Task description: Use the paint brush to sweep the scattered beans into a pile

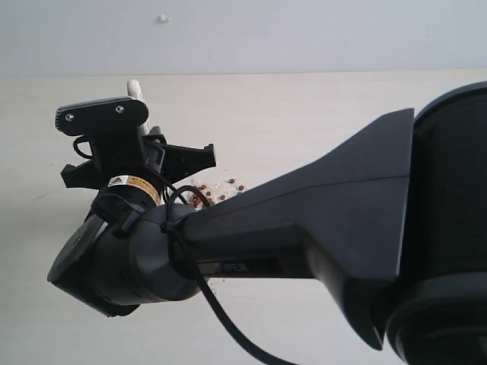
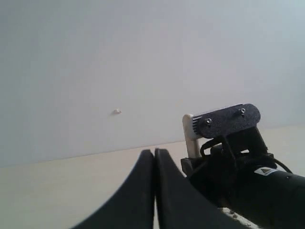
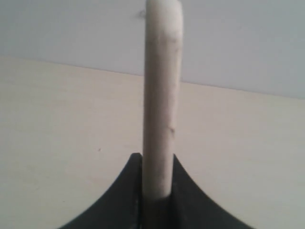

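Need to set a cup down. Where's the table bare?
Bare: pale wooden table between the tiny reddish-brown beans and the grey wall; also beyond the black right gripper, toward the exterior view's left edge. Crowded: beans under the black arm.

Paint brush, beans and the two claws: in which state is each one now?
paint brush: held by its handle, handle end up
beans: gathered loosely on the table, partly hidden behind the arm
left claw: shut, holding nothing
right claw: shut on the paint brush
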